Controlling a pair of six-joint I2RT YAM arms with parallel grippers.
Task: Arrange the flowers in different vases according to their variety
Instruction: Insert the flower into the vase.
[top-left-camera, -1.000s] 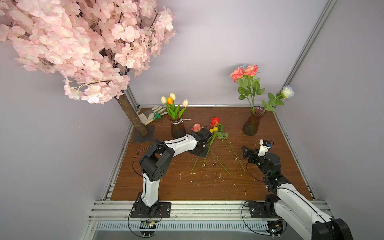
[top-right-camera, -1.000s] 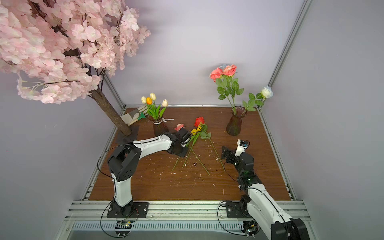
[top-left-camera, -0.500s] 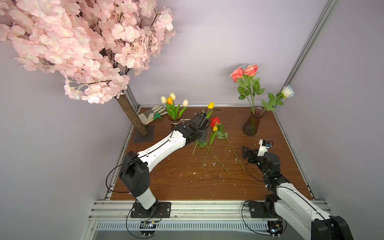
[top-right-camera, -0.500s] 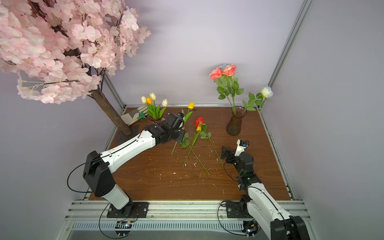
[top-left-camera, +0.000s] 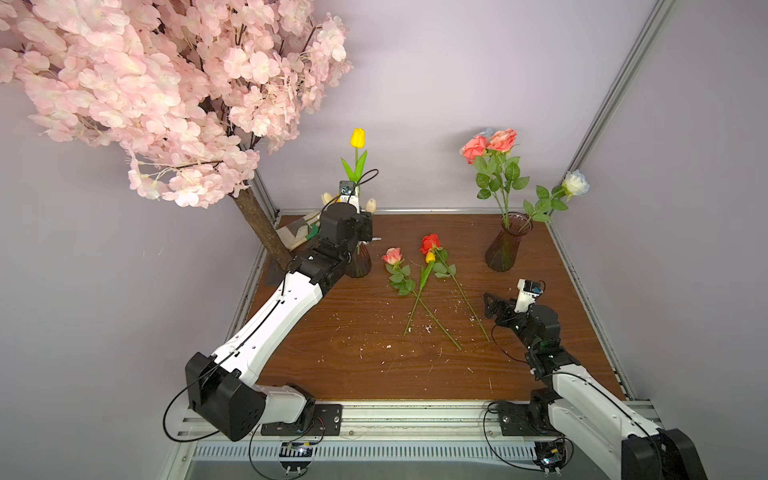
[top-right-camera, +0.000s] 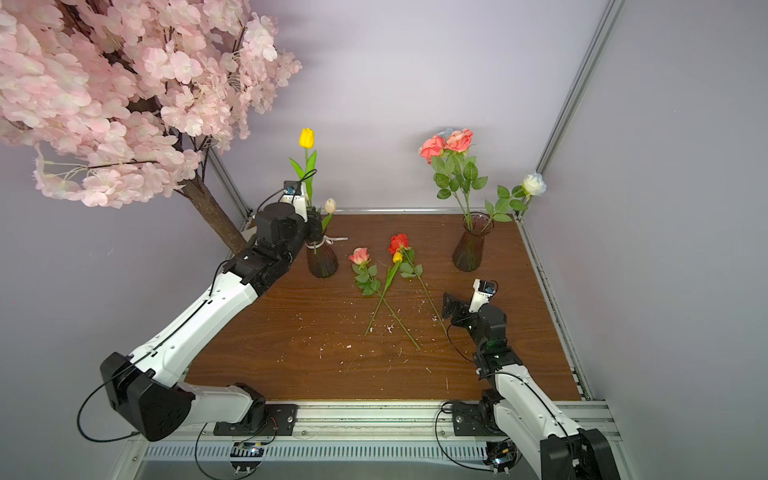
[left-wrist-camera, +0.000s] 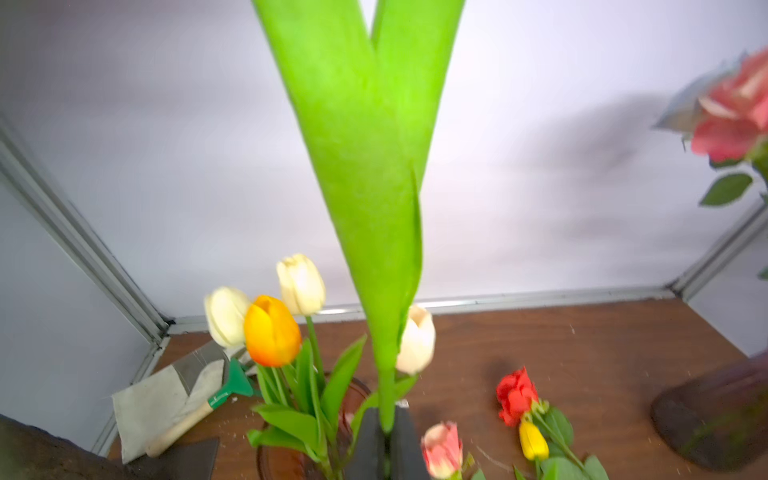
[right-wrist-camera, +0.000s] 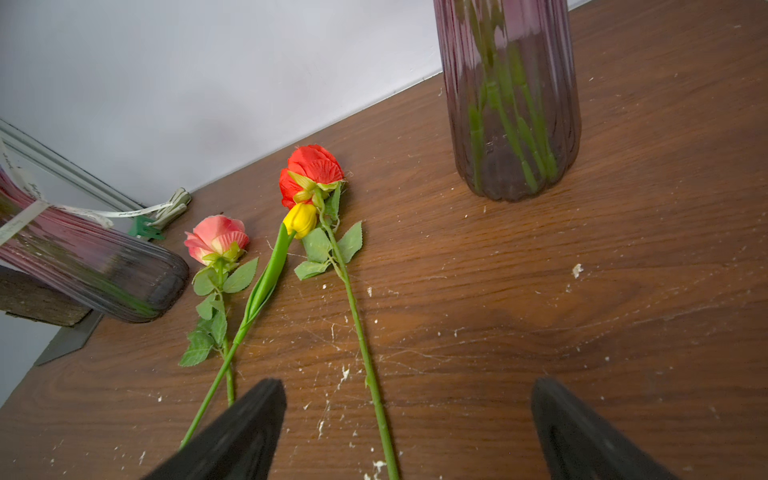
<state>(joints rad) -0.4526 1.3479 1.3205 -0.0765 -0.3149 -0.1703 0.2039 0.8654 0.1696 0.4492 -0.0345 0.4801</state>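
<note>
1. The left claw (left-wrist-camera: 384, 436) is pinched narrow on the stem of a yellow tulip (top-left-camera: 357, 138). The tulip stands upright, its bloom high above the claw.
2. Directly below this claw stands the ribboned vase (top-right-camera: 321, 262). 3 cream tulips (left-wrist-camera: 300, 284) and 1 orange tulip (left-wrist-camera: 272, 330) rise from it, just beside the claw.
3. Whether the held stem's end is inside the vase's mouth cannot be told.
4. The right claw (right-wrist-camera: 409, 392) is spread wide and holds nothing, near the table (top-left-camera: 374, 374).
5. Ahead of it lie a pink rose (top-left-camera: 392, 255), a red rose (top-left-camera: 429, 243) and a small yellow tulip (right-wrist-camera: 300, 219). The red rose's stem lies on the table, lower than its fingers.
6. Farther ahead stands the second vase (top-left-camera: 503, 249), holding 2 pink roses (top-left-camera: 488, 145) and 1 white rose (top-left-camera: 575, 183).
</note>
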